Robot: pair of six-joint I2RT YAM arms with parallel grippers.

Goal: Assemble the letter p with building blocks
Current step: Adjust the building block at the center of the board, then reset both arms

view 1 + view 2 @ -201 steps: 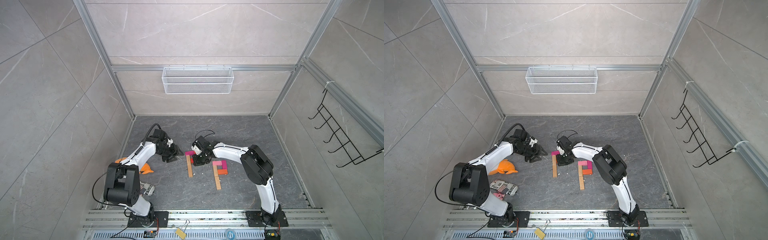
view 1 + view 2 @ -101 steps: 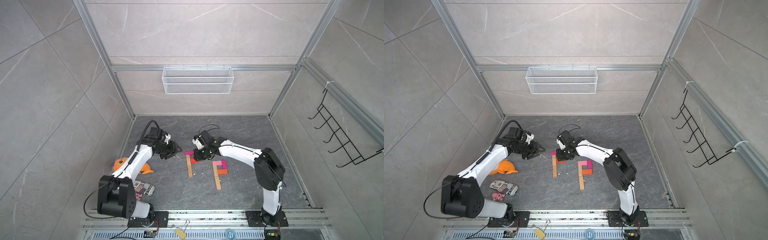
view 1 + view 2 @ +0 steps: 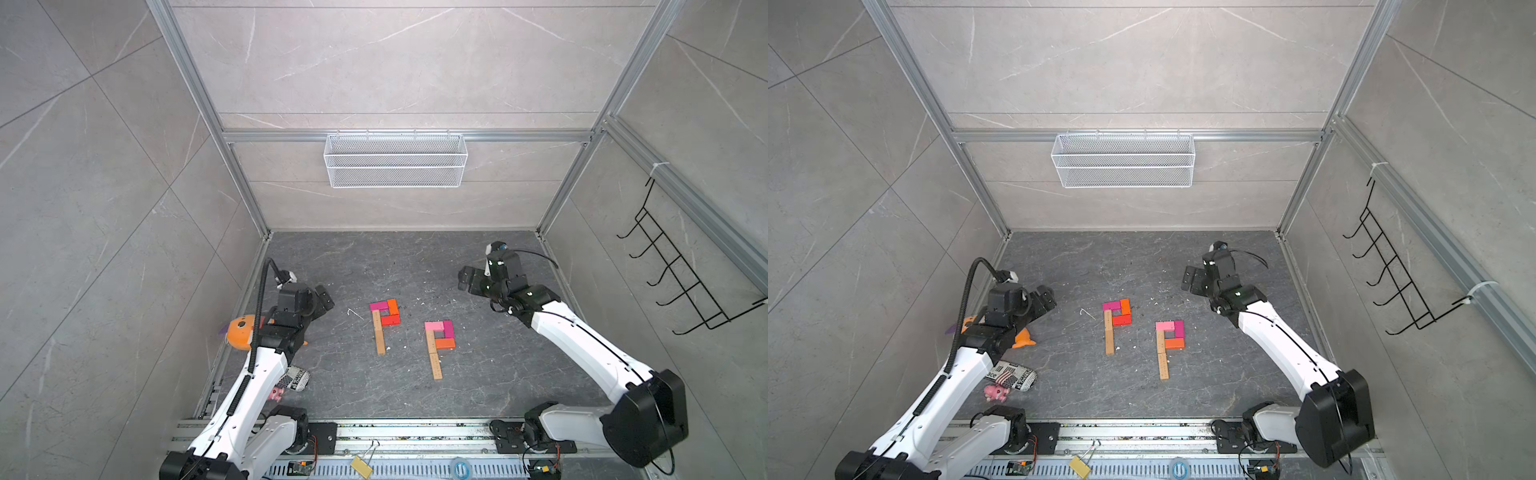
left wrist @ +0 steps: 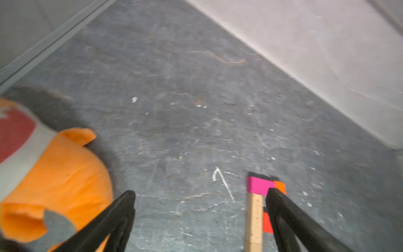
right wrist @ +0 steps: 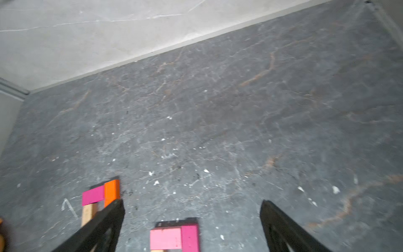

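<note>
Left claw (image 3: 326, 300): spread wide, with nothing between the fingers. It stands just beside the orange plush fish (image 3: 240, 330) and apart from all blocks.
Left claw, wrist view (image 4: 200, 194): both black fingers (image 4: 122, 209) are parted over bare desk; the picture is blurred.
Right claw (image 3: 467, 279): spread wide and empty, on the right side of the desk, apart from both figures.
Right claw, wrist view (image 5: 192, 203): the fingers are far apart and nothing is gripped.
Desk (image 3: 415, 266): dark grey, stone-patterned surface flecked with white specks.
Building blocks (image 3: 390, 320): all that show are laid flat in two figures; none is in either claw.
Letter p by the left arm (image 3: 379, 336): tan wooden stem. The loop has magenta across the top, orange down the outer side and red along the bottom, around a small bare square of desk.
Letter p by the right arm (image 3: 435, 365): tan stem. The loop has light pink across the top, magenta down the outer side and orange along the bottom.
Relation of figures: they lie side by side at mid-desk without touching. The one by the right arm lies nearer the front rail (image 3: 415, 432).
Other items: a patterned pouch (image 3: 1013, 374) and a small pink toy (image 3: 995, 392) lie beside the left arm.
Back wall: a white wire basket (image 3: 395, 160) hangs there.
</note>
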